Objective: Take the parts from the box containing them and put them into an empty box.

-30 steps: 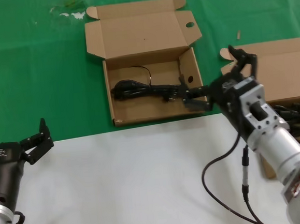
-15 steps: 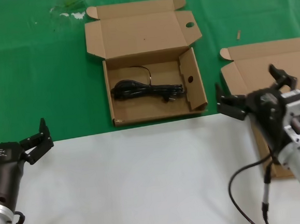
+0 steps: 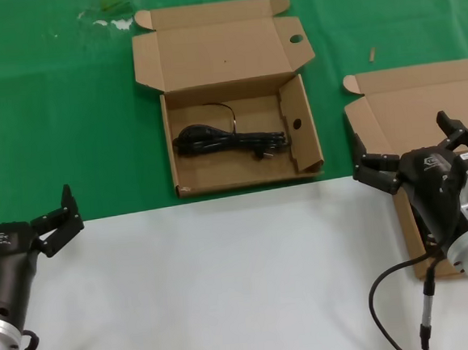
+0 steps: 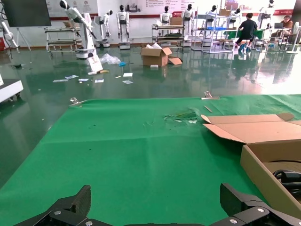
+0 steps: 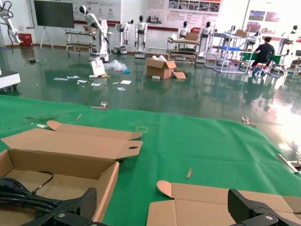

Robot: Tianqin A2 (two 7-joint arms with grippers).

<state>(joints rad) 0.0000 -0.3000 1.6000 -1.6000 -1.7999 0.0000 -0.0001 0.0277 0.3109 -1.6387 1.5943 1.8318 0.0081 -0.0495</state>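
The box with the round-holed lid tab [image 3: 295, 39] stands open at the middle and holds one coiled black power cord [image 3: 227, 141]. The second box [image 3: 423, 99], its lid with plain rounded ears, stands open at the right; its contents are hidden behind my right arm. My right gripper [image 3: 410, 145] is open and empty, above that box's far left corner. In the right wrist view the gripper [image 5: 164, 212] is open over the plain lid [image 5: 211, 207], with the holed box [image 5: 70, 146] and cord [image 5: 19, 195] alongside. My left gripper [image 3: 55, 217] is open and idle at the near left.
A green cloth [image 3: 67, 115] covers the far part of the table and a white surface [image 3: 210, 282] the near part. In the left wrist view my open gripper [image 4: 157, 209] faces bare green cloth, with the holed box [image 4: 263, 155] off to one side.
My right gripper has left the holed box and moved right to the plain-lidded box. The cord bundle stays lying in the holed box. The left arm has not moved.
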